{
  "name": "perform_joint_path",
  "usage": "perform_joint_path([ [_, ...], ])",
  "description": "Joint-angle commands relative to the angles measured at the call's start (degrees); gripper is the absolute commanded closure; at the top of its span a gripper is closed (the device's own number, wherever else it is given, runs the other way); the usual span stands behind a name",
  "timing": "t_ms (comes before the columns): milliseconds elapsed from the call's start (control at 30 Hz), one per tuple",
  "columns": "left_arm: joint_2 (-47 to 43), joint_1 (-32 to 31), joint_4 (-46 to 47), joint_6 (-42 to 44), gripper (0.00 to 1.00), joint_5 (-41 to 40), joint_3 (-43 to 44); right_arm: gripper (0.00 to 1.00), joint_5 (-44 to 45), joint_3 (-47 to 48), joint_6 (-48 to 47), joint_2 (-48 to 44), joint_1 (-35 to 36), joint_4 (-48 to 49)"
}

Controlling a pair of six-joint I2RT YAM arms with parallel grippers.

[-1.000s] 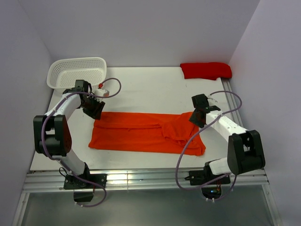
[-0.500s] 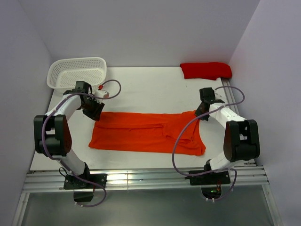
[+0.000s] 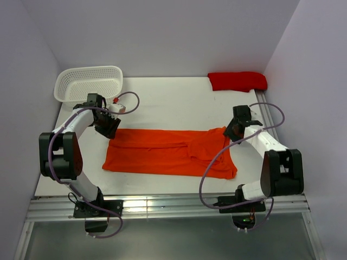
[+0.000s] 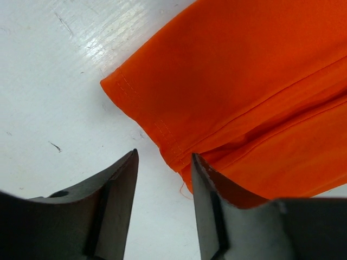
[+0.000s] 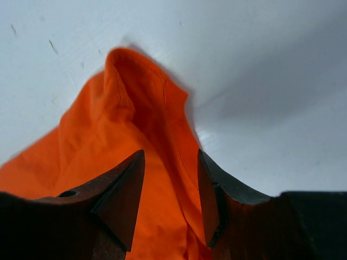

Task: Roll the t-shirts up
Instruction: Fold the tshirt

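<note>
- Orange t-shirt [image 3: 168, 153]: lies flat as a long folded band across the middle of the white table [image 3: 173, 103], with one end toward each arm. Judged to be laid out this way so that a roll can start from one end.
- Left gripper [image 4: 162, 157]: set at the band's far-left hemmed corner, jaws apart and grasping nothing. Bare table shows between the fingers, and the cloth edge sits just ahead of them. Probably lined up to take that corner.
- Right gripper [image 5: 171, 154]: set at the far-right corner, jaws apart and released, straddling a raised ridge of orange cloth without pinching it.
- Red t-shirt [image 3: 237, 80]: bunched at the table's far right corner, well apart from both arms and untouched. Presumably it waits its turn.
- White mesh basket [image 3: 87, 69]: stands at the far left corner, beyond the left gripper. Its purpose cannot be told.
- Progress: no turn of a roll is visible on either shirt, so both corners look ready for a fresh grasp.
</note>
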Motion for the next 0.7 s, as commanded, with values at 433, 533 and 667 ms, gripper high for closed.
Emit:
perform_joint_path([
  [433, -6.23, 2.07, -0.32, -0.09, 0.44, 3.03, -0.80, 0.26, -9.79, -14.31, 1.01, -16.61, 1.27, 0.40],
  [533, -7.02, 1.99, -0.94, 0.44, 0.43, 3.82, -0.71, 0.26, -8.21, -13.25, 1.79, -13.19, 2.15, -0.83],
  [667, -7.98, 2.07, -1.29, 0.97, 0.43, 4.35, -0.71, 0.30, -5.66, -12.11, 2.42, -8.09, 3.56, -1.44],
])
